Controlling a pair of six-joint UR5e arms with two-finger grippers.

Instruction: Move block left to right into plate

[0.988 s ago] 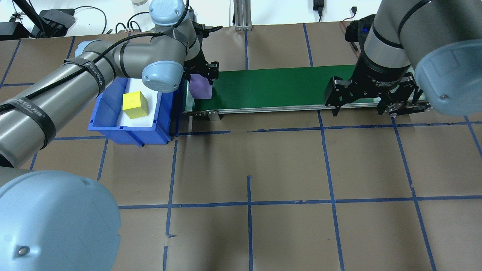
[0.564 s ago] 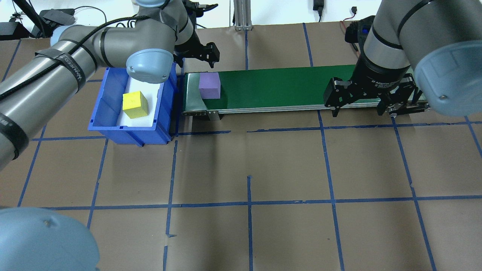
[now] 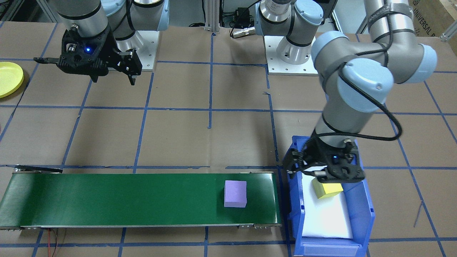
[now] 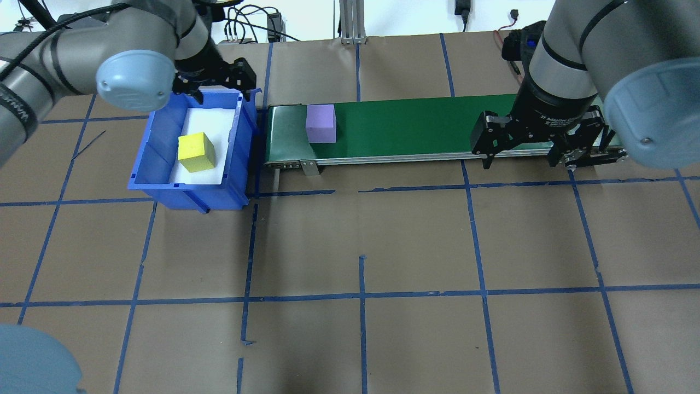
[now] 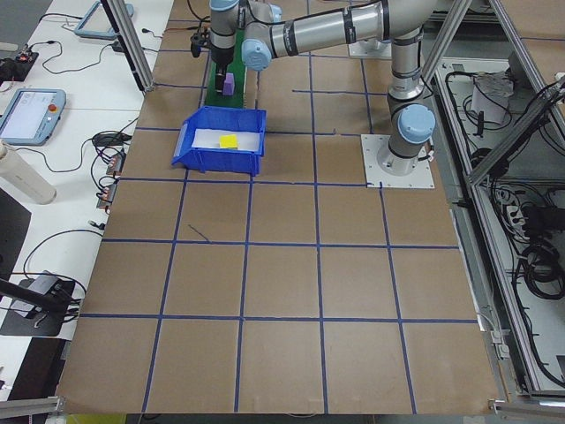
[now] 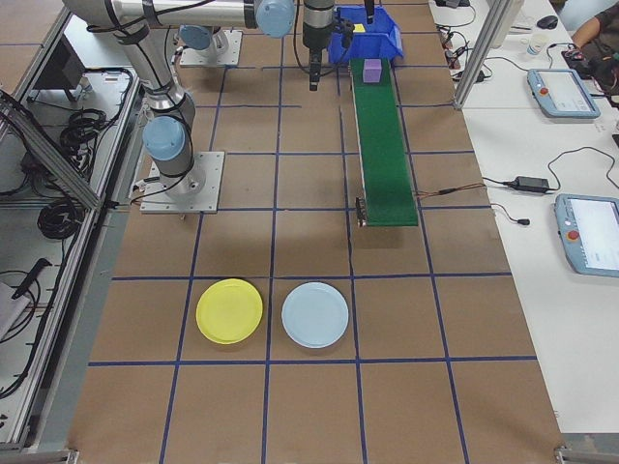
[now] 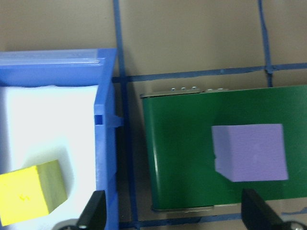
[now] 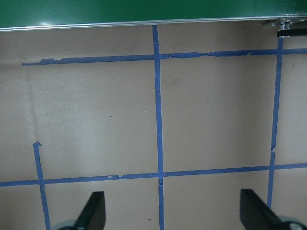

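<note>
The worktop is covered in brown paper crossed by blue tape lines. A long green belt lies along its far side in the overhead view. At the belt's left end, just beside it, sits a blue bin lined with white foam, and a yellow cube rests on that foam.

The left arm reaches in over the bin's far edge. Its hand hangs empty above the bin's far rim with fingers apart; in its wrist view the two fingertips stand wide, one over the bin wall and the other over the belt's edge. The right arm is poised over the belt's right end, and its hand is also empty with fingers spread, above bare paper just on the near side of the belt.

The block, a purple cube, sits on the belt near its left end, close to the bin and touched by neither hand.

The plate, yellow and round, lies on the worktop well away from the belt's right end, with a pale blue plate just beside it.
</note>
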